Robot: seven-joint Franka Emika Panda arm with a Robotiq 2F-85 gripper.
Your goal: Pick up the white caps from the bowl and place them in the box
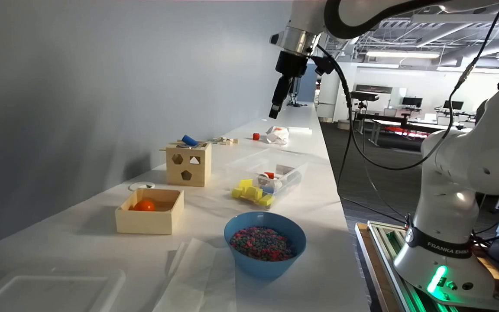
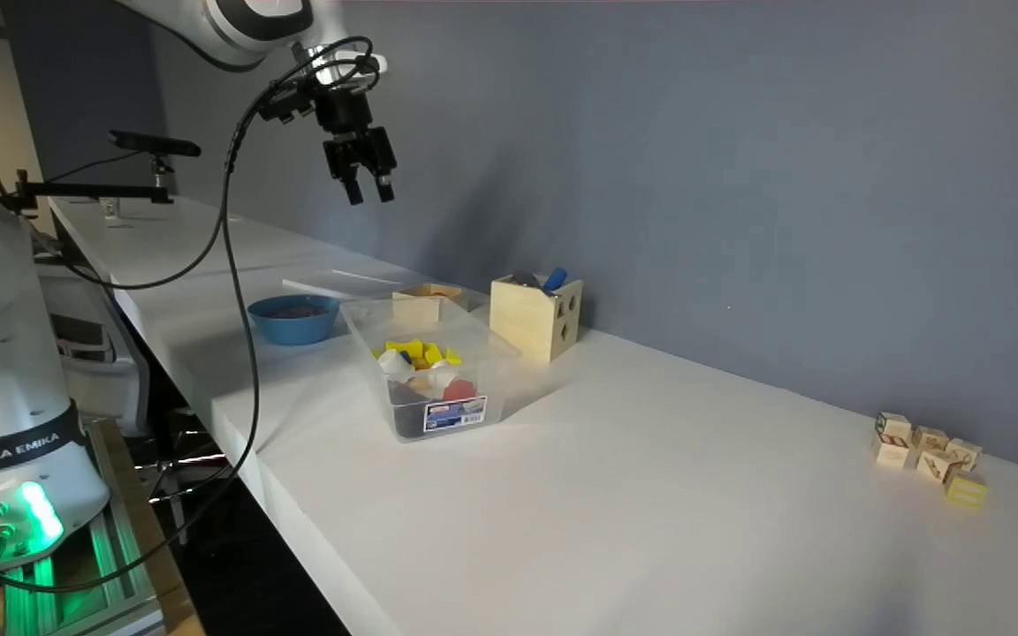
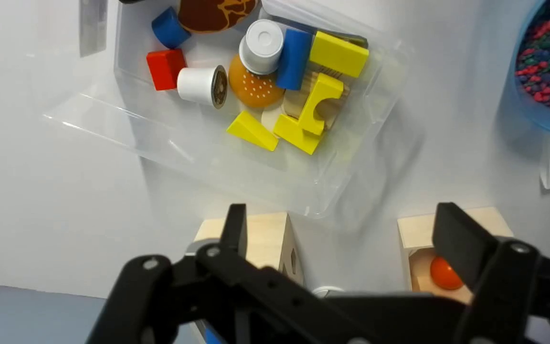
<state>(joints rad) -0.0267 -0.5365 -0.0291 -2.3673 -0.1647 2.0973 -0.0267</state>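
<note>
The box is a light-wood cube [image 1: 180,169] with dark holes, also in the other views [image 2: 531,322] [image 3: 265,234]. A blue piece lies on its top. A small white round rim [image 1: 141,184] shows beside it, also in the wrist view [image 3: 327,290]; I cannot tell if it is the bowl. Two white cup-like pieces, one upright [image 3: 261,45] and one on its side [image 3: 196,85], lie in the clear plastic bin [image 3: 237,177]. I cannot tell if they are the caps. My gripper [image 3: 342,210] is open and empty, high above the table in both exterior views [image 1: 274,112] [image 2: 371,196].
The clear bin [image 1: 293,184] also holds yellow, blue and red pieces. A blue bowl [image 1: 264,266] of dark reddish bits stands near it. A low tan box [image 1: 145,222] holds an orange ball [image 1: 144,205]. Small blocks [image 2: 929,450] lie near the wall. White sheets [image 1: 197,273] lie by the bowl.
</note>
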